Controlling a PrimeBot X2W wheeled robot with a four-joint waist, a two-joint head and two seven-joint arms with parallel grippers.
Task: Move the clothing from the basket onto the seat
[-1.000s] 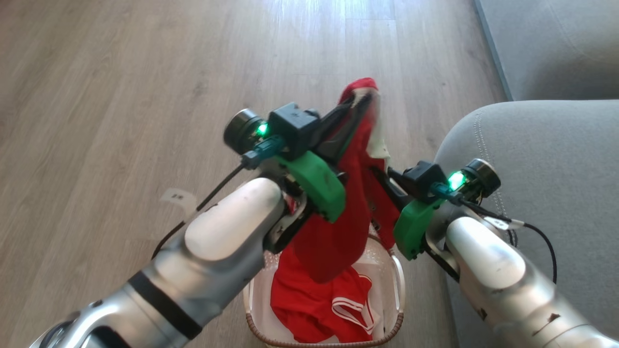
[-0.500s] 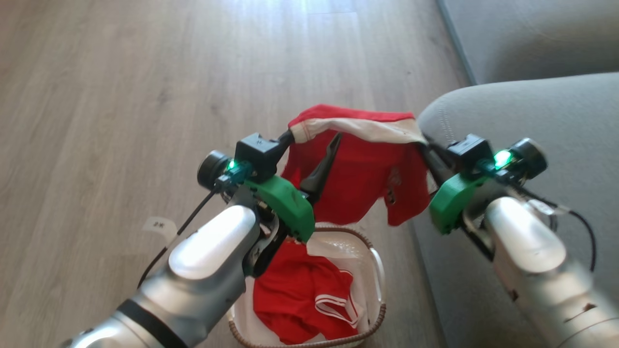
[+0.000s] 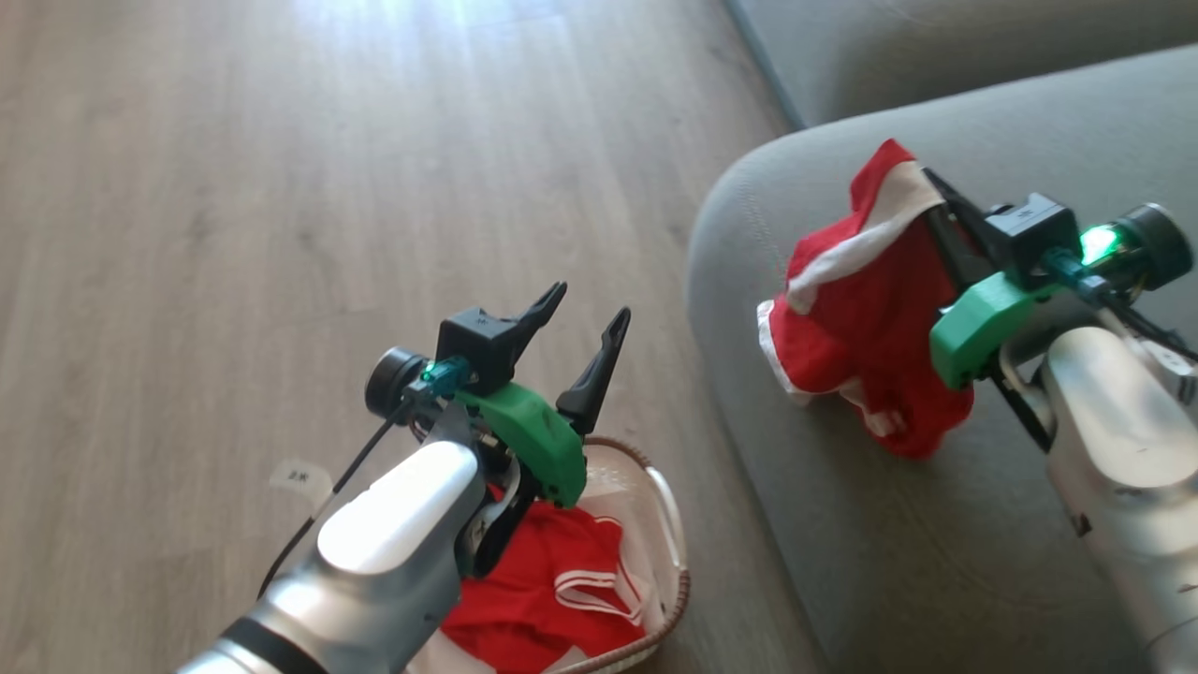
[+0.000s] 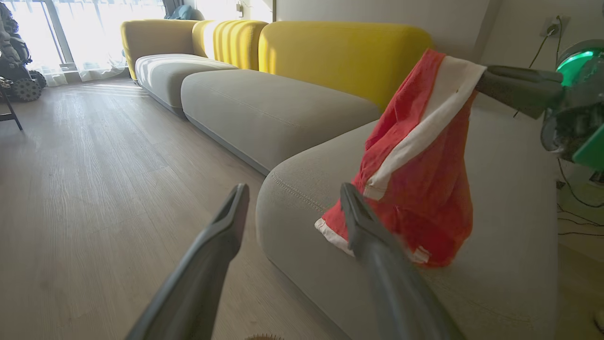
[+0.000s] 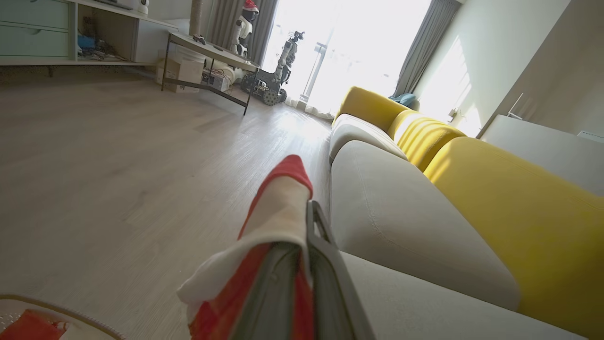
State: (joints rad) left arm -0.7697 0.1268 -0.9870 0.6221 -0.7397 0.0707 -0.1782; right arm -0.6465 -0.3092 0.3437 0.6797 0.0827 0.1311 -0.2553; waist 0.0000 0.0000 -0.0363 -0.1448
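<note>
A red garment with a white band [image 3: 866,309] hangs from my right gripper [image 3: 928,183], which is shut on its band; the lower end hangs over the grey seat [image 3: 842,543]. In the right wrist view the band [image 5: 278,212] is pinched at my right gripper [image 5: 309,210], above the seat [image 5: 424,302]. My left gripper [image 3: 590,304] is open and empty above the basket [image 3: 670,524], where more red clothing with white stripes [image 3: 543,608] lies. From the left wrist, my left gripper [image 4: 293,191] points at the hanging garment [image 4: 424,189].
Wooden floor [image 3: 234,187] spreads to the left, behind a small white label [image 3: 299,477] on my left arm's cable. A second grey cushion [image 4: 264,104] and yellow backrests [image 4: 339,52] lie further along the sofa. A table [image 5: 207,52] and another robot stand far off.
My left gripper let go of the garment and now stands open over the basket. My right gripper carried the garment to the right, over the seat. The head camera turned right.
</note>
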